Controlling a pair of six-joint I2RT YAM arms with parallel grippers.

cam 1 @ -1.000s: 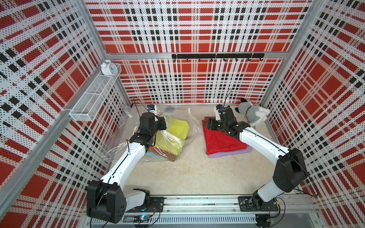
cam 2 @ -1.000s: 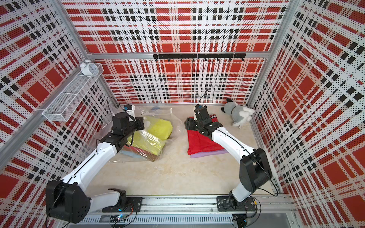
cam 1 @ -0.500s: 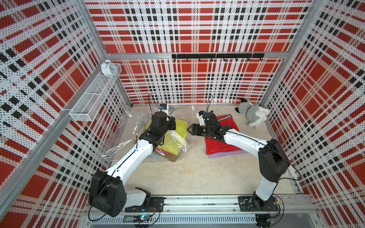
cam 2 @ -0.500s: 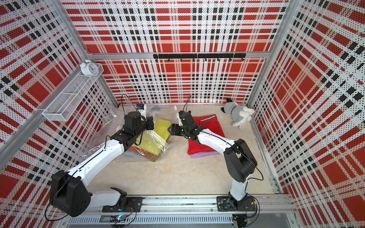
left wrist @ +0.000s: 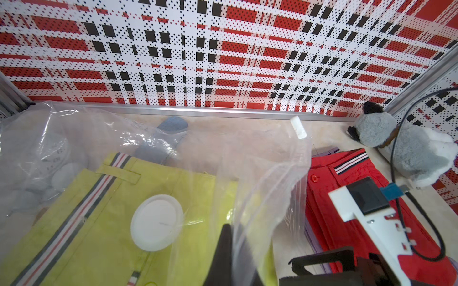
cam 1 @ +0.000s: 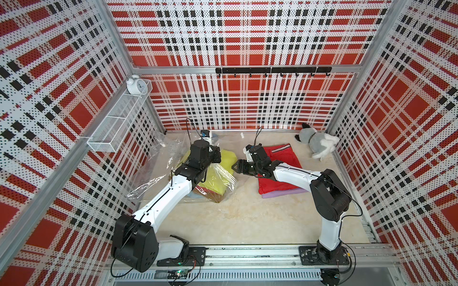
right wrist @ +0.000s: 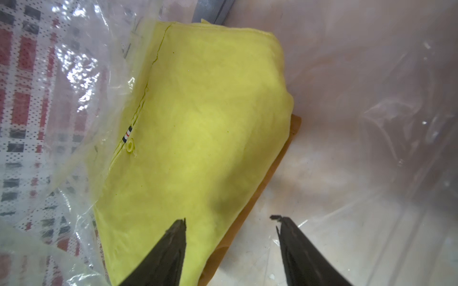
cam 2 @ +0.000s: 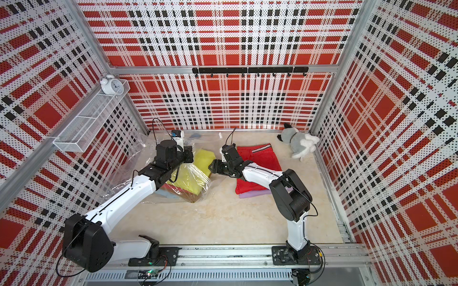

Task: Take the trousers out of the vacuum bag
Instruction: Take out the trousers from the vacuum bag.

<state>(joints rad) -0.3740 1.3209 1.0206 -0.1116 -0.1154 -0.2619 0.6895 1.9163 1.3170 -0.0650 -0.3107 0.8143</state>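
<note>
Both top views place the trousers in two lots near mid-frame. Left of centre, a yellow-green pair (cam 1: 226, 158) tops a stack with a mustard brown pair (cam 1: 218, 198) and a light blue pair (cam 1: 195, 195) edging out beneath, partly inside the crinkled clear vacuum bag (cam 1: 151, 180). Right of centre, outside the bag, a red pair (cam 1: 280, 161) lies on a lilac pair (cam 1: 280, 195).

The left wrist view shows the bag's round white valve cap (left wrist: 157, 221) resting over the yellow-green cloth. The left hand (left wrist: 229, 250) is pressed together on a raised fold of the bag's film. In the right wrist view the right hand (right wrist: 230, 222) is spread, with one fingertip over the yellow-green pair's edge. It grips nothing.

The counter (cam 1: 247, 218) is pale beige with faint marbling. A grey-white plush toy (cam 1: 317, 142) sits in its upper right corner. Perforated walls (cam 1: 247, 37) printed in red, black and white plaid enclose it on three sides. A white wire shelf (cam 1: 116, 123) at upper left carries a white alarm clock (cam 1: 135, 85). A black hook rail (cam 1: 272, 70) crosses the back wall.
</note>
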